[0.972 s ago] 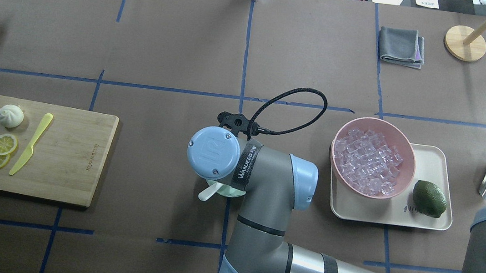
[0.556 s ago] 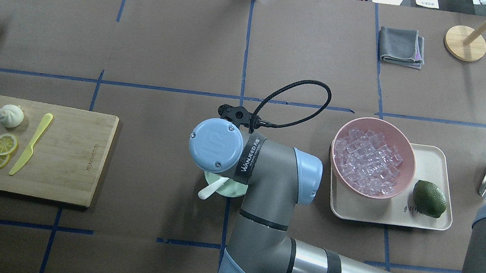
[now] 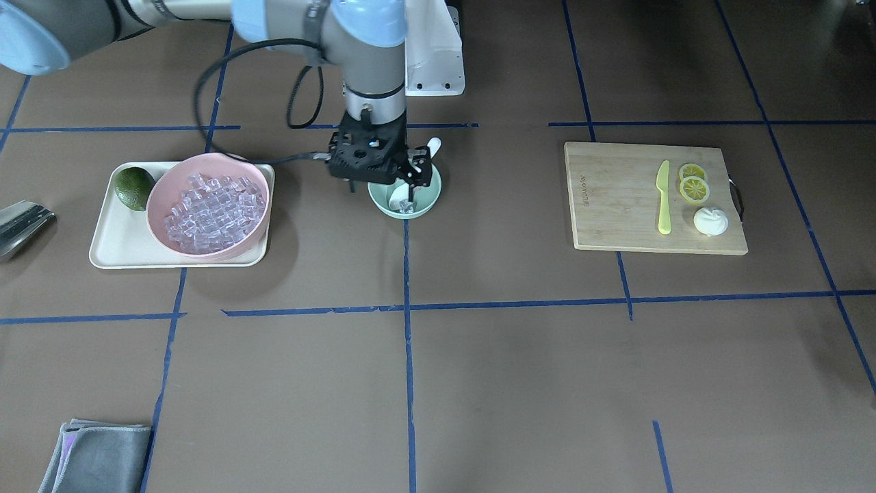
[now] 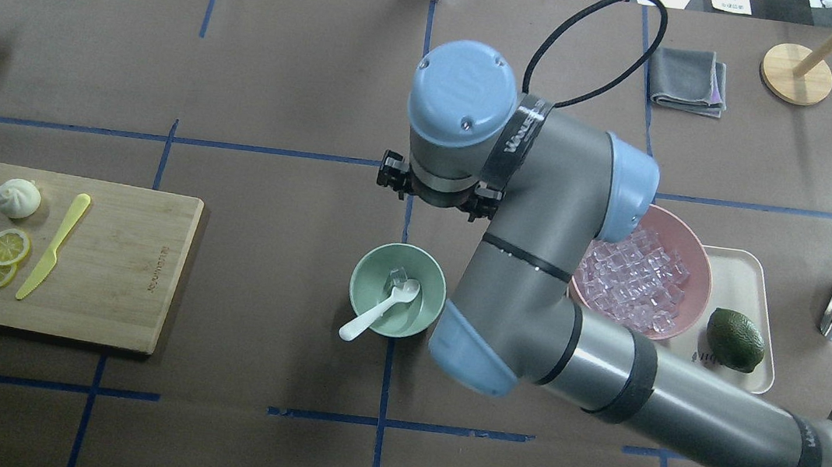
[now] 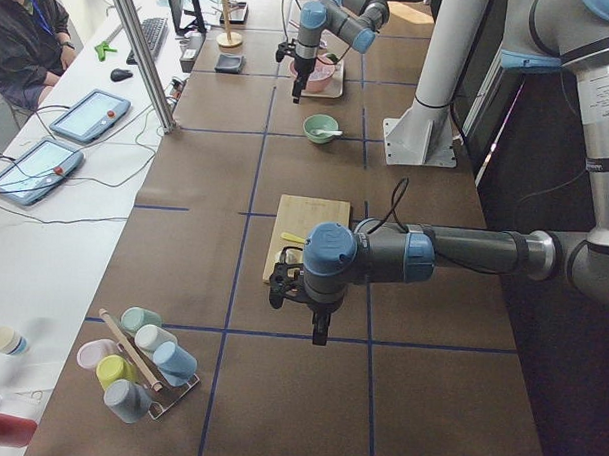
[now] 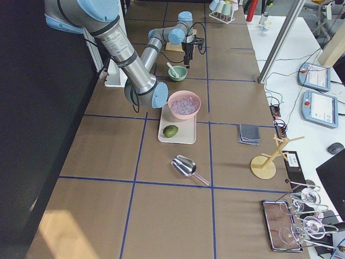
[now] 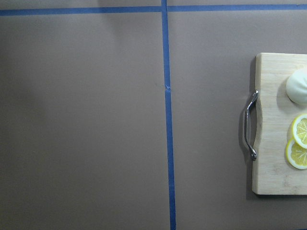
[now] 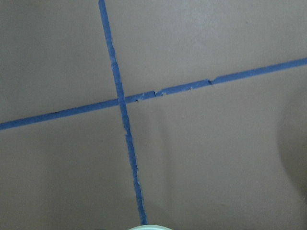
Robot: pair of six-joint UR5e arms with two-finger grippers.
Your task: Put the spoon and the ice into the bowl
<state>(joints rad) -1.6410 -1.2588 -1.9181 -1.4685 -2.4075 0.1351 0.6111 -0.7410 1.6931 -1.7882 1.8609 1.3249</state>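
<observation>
Mint-green bowl (image 4: 361, 280) holds spoon (image 4: 379, 312) and ice (image 4: 399, 276), right gripper (image 3: 381, 192) jaws apart, empty

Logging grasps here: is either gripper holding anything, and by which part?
Nothing visibly held. The right gripper hangs empty near the bowl, where the spoon and ice lie. Left gripper: also empty.

Right arm (image 4: 537, 200): grey tubes, pale-blue screwed joint caps, black lettered bands, looped black cable (image 4: 662, 42).

White "WANJEED" lettering on the right arm's (image 4: 545, 201) black strap (image 4: 518, 137); cutting board's (image 4: 114, 270) stamp illegible.
</observation>
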